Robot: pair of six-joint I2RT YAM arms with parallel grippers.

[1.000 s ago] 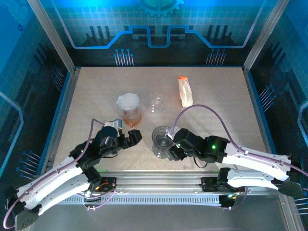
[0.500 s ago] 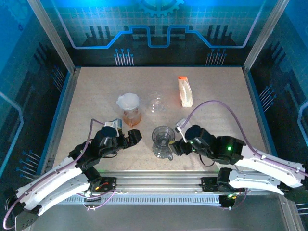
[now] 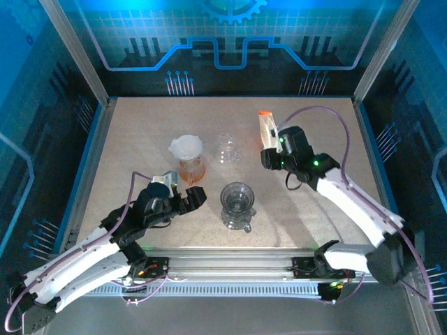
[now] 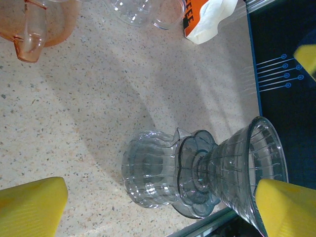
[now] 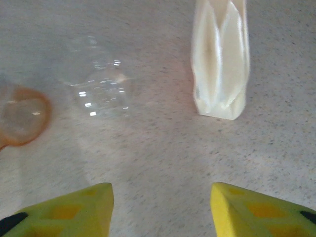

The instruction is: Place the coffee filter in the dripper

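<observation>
The table [image 3: 140, 132] was speckled beige. The dripper [image 3: 237, 201] was clear glass with fine ribs. The filter packet [image 3: 269, 138] was creamy white with an orange top. The vessel [image 3: 190, 169] was translucent orange, white at its mouth. The back wall [image 3: 223, 42] was blue with circuit-like lines.

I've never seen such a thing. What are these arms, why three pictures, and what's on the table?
Those are two robot arms bolted to a table's near edge. One picture looks down from above; the other two come from cameras on each wrist, the yellow tips being fingers. On the table are a clear dripper, an orange cup, a small clear cup and a packet of filters. The left hand and right hand are open, holding nothing; the right faces the packet.
</observation>
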